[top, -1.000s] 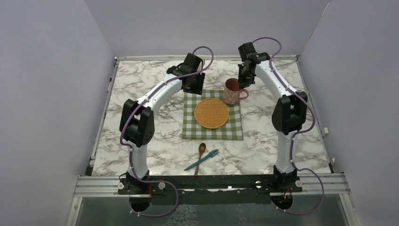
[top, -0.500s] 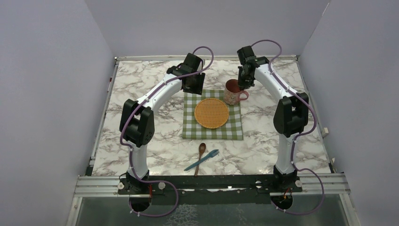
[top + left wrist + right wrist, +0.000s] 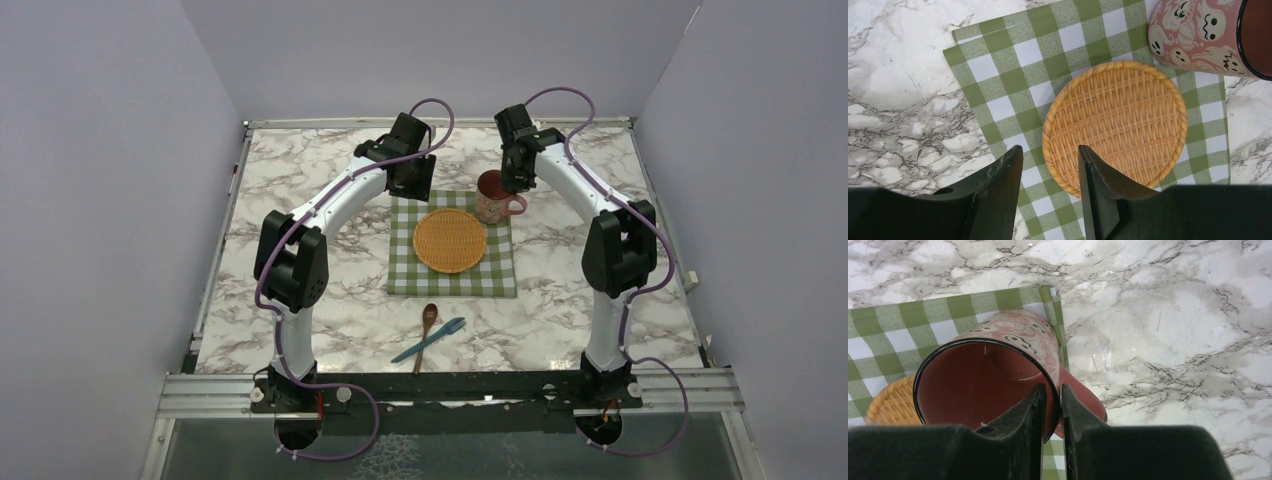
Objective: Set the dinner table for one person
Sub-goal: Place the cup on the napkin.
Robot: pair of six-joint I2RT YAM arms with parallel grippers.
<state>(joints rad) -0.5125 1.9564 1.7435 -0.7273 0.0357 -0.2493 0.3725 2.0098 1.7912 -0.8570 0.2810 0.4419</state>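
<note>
Part of mug [image 3: 1018,332] rim hidden — right gripper [image 3: 1052,389] straddling rim.

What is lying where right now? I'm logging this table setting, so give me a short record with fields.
cloth: green-and-white checked, flat on the marble table
plate: wicker, centred on the cloth
mug: pink, upright at the cloth's far right corner, handle pointing right
spoon: wooden, on the marble on the near side of the cloth
fork: blue, crossed with the spoon
left gripper: open, empty, over the cloth
right gripper: fingers straddle the mug's rim; grip unclear
</note>
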